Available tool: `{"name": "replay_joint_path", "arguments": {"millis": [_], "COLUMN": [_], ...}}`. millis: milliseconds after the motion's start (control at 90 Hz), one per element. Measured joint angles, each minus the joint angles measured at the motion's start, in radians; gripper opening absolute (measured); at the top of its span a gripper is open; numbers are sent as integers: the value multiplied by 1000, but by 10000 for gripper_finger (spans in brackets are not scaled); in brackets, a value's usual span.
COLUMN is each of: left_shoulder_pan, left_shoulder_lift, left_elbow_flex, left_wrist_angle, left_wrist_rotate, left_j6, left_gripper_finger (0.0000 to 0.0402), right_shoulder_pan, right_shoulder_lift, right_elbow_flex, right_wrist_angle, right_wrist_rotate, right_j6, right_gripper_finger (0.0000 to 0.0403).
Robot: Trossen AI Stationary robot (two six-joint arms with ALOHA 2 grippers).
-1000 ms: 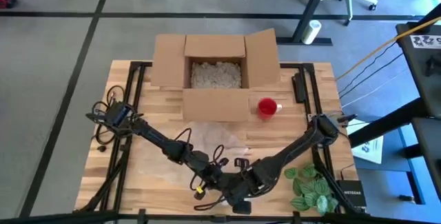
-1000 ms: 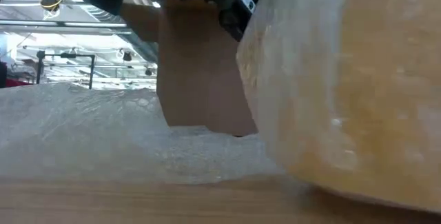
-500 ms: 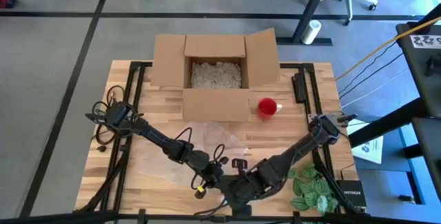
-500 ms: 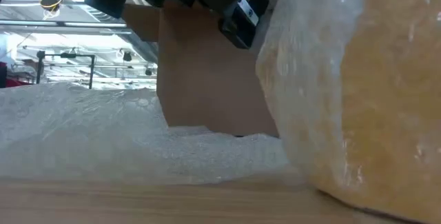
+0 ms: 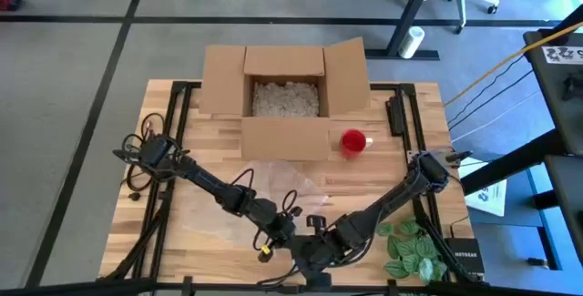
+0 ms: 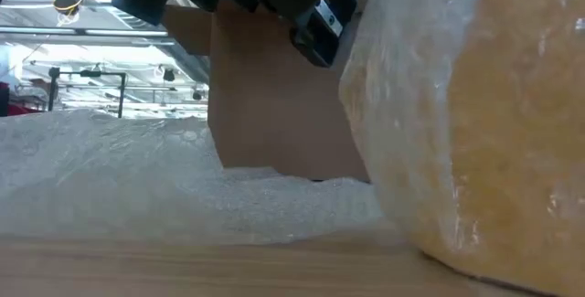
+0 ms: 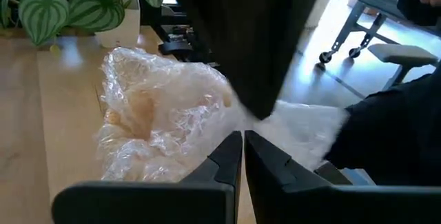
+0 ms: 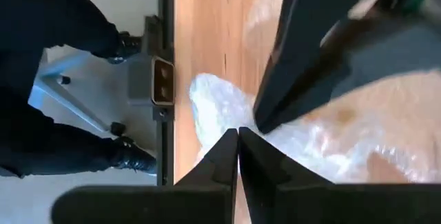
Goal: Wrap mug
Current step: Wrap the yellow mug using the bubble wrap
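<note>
One wooden slatted table (image 5: 209, 123) carries one open brown cardboard box (image 5: 284, 88) at the 12 o'clock side, filled with pale packing chips. One small red cup (image 5: 354, 141) stands just beside the box's front corner, toward 2 o'clock. One green leafy potted plant (image 5: 412, 246) sits at the table's 4 o'clock corner. One sheet of clear bubble wrap (image 5: 273, 191) lies spread over the middle of the table, reaching toward 6 o'clock.

Two dark arms meet low at 6 o'clock. The left gripper (image 7: 242, 148) has its two fingers drawn together with only a thin slit between them, their tips against the edge of the wrap; whether film is pinched between them cannot be told. The right gripper (image 8: 238, 145) likewise has its fingers pressed almost together, right at a bunched fold of wrap.

The one yellowish mug swathed in crinkled bubble wrap (image 6: 475, 123) rests on the table at 6 o'clock, just ahead of the left gripper and close before the low camera. The left wrist view shows the bundle's lumpy shape, the plant well behind it.
</note>
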Motion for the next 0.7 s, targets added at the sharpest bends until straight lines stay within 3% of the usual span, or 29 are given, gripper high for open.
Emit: {"name": "replay_joint_path", "arguments": {"millis": [589,700], "left_shoulder_pan": [-55,-75], "left_shoulder_lift": [-20,-24], "left_elbow_flex": [-1,-1], "left_wrist_angle": [4,3], "left_wrist_rotate": [-1,-47], "left_j6": [-35,-35], "left_gripper_finger": [0,0], "right_shoulder_pan": [-18,-38], "right_shoulder_lift": [-5,-5], "right_elbow_flex": [-203,-222], "right_wrist_angle": [158,222], "right_wrist_rotate": [-10,-21], "right_j6": [32,11], "right_gripper_finger": [0,0]}}
